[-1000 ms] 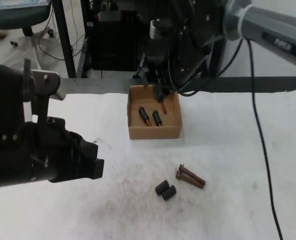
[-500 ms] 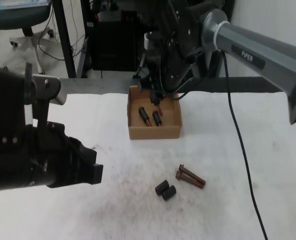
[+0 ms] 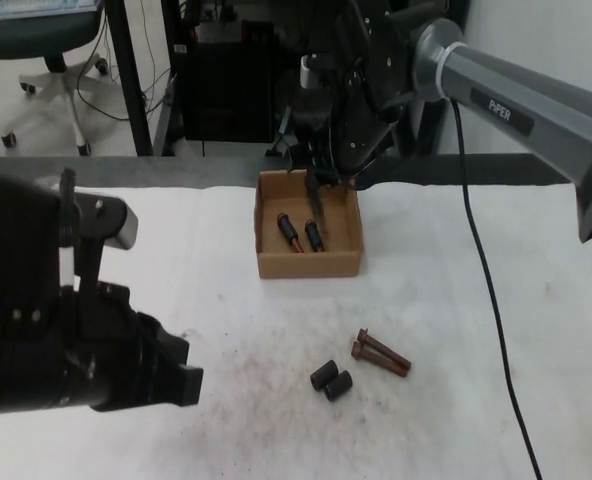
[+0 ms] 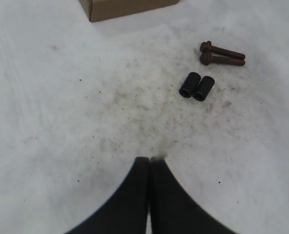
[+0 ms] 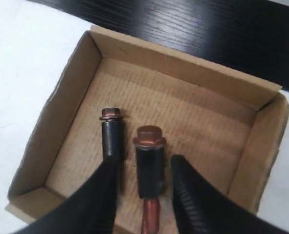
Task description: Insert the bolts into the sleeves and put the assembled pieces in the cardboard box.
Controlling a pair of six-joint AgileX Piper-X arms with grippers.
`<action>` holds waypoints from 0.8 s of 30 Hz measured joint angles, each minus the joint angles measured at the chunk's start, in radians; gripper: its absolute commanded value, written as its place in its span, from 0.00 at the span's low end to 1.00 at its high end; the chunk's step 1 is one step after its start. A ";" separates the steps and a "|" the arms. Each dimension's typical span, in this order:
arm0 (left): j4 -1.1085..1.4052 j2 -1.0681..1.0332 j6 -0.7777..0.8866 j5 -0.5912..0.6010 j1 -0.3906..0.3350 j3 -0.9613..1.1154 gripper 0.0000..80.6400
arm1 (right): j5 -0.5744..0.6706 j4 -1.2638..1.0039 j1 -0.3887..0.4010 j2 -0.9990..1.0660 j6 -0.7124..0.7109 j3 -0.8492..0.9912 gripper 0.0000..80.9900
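White worktop [image 3: 476, 300], left fingers [image 4: 130, 204] pressed together holding nothing, right fingers [image 5: 193, 200] apart over cardboard box [image 5: 183, 61], one assembled piece [image 5: 149, 163] between them, second piece [image 5: 110, 134] partly hidden behind a finger.

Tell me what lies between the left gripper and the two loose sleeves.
Nothing: in the left wrist view, the stretch from the shut left gripper to the sleeves is bare, stained white bench cover.
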State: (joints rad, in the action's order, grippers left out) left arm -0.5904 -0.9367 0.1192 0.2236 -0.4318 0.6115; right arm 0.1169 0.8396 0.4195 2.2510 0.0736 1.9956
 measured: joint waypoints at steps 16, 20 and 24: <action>0.000 0.000 0.000 0.000 0.000 -0.006 0.00 | 0.000 0.194 0.000 -0.086 -0.049 0.007 0.00; 0.000 0.000 0.000 0.000 0.000 -0.006 0.00 | -0.020 0.396 0.000 -0.096 -0.116 -0.040 0.01; 0.000 0.000 0.000 0.000 0.000 -0.006 0.00 | -0.035 0.490 0.003 -0.096 -0.126 -0.118 0.01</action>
State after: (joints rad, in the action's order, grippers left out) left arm -0.5902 -0.9367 0.1192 0.2237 -0.4318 0.6060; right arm 0.0822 1.3295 0.4224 2.1550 -0.0528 1.8777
